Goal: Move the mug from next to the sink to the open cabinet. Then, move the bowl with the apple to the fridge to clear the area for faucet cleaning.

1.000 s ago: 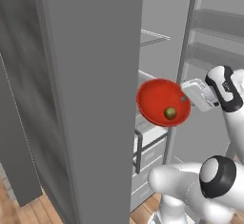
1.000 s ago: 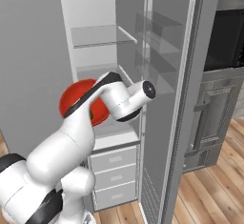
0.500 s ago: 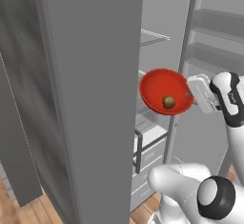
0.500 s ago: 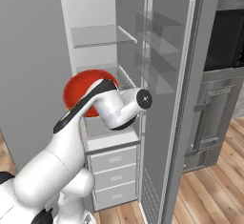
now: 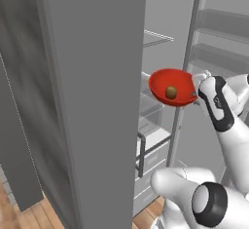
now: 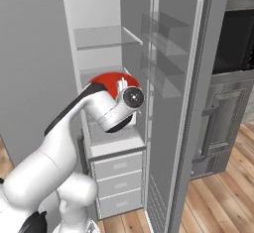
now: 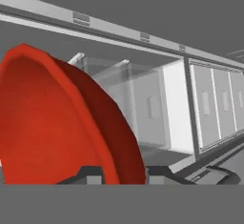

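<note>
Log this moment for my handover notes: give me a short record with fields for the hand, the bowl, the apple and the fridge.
hand: hand shut on the rim of the bowl, fingers either side of the rim in the hand view
bowl: bowl red, held in the air at the fridge opening, tilted, not resting on a shelf
apple: apple lies inside the bowl
fridge: fridge door open, glass shelves visible inside, drawers below
</note>
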